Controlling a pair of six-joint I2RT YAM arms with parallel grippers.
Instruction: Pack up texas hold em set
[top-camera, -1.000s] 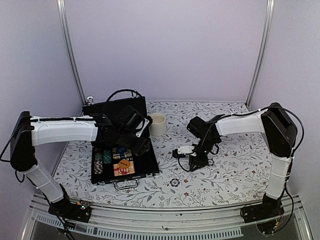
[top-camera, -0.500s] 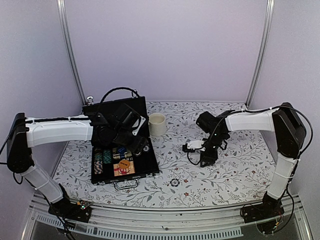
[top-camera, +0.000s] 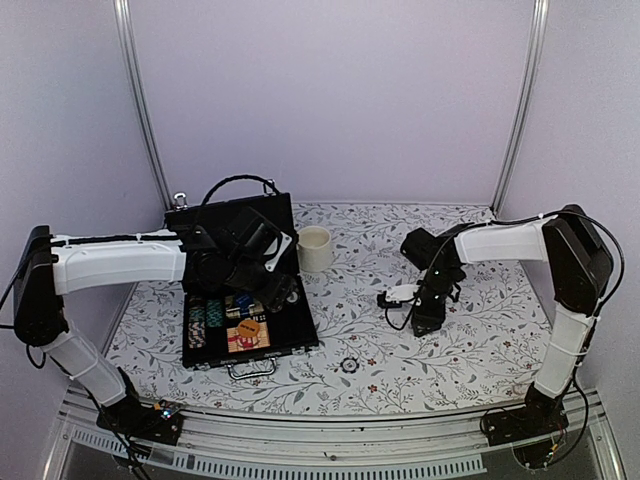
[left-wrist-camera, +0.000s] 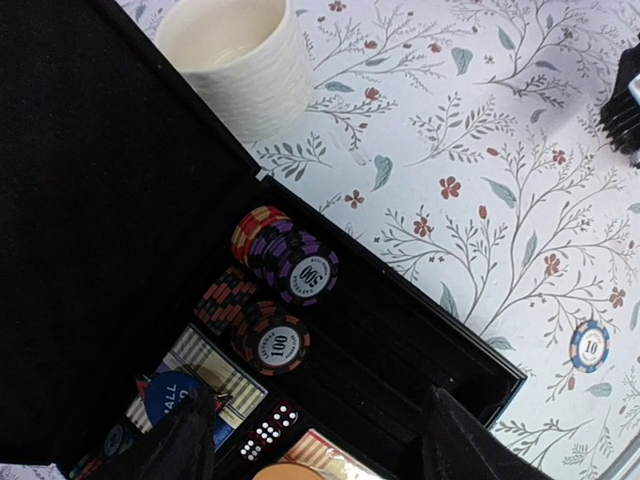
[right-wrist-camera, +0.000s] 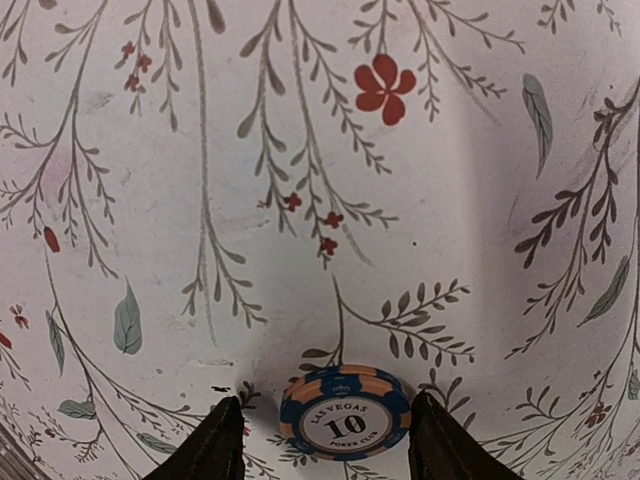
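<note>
My left pincer (left-wrist-camera: 318, 410): wide apart, empty, above open case (left-wrist-camera: 90, 200). My right pincer (right-wrist-camera: 328, 402): part open, astride blue chip (right-wrist-camera: 345, 412) on counter (right-wrist-camera: 300, 150), gap at chip's nine o'clock

Floral tablecloth (top-camera: 470, 360) (leaves, red blossoms) beneath plain lilac walls (top-camera: 330, 100), metal posts (top-camera: 140, 110).

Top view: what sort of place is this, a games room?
Probably a robot test booth: a left arm and right arm bolted at the table edge, bare walls framed by metal posts.
</note>
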